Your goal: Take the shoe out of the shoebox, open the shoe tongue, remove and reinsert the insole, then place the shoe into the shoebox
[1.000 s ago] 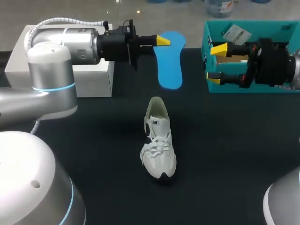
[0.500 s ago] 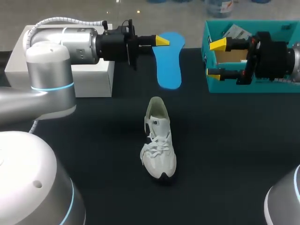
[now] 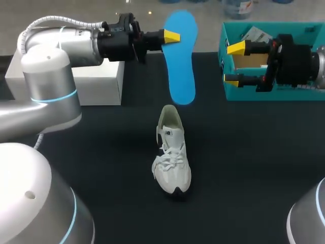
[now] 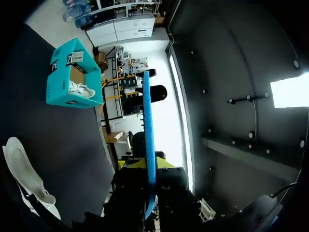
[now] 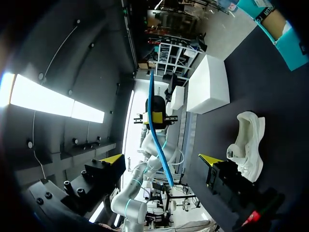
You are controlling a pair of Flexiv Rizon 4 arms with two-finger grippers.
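The blue insole [image 3: 181, 56] hangs in the air behind the shoe, heel end down, with my left gripper [image 3: 171, 36] shut on its upper part. The left wrist view shows the insole [image 4: 148, 125] edge-on between my left gripper [image 4: 150, 166]'s tips. The white shoe [image 3: 171, 152] lies on the black table, toe toward me. The teal shoebox [image 3: 310, 89] stands at the back right. My right gripper [image 3: 233, 63] is open in front of the box with nothing between its fingers. From my right gripper [image 5: 162, 159] I see the insole [image 5: 157, 130] and the shoe [image 5: 248, 145].
A white box [image 3: 81, 76] stands at the back left under my left arm. The shoebox [image 4: 60, 84] holds another white shoe [image 4: 79, 89] and a paper tag. The black tabletop [image 3: 244, 162] stretches around the shoe.
My left gripper has lifted and swung the insole, which now hangs higher and steeper. My right gripper rose a little, then stayed still and open.
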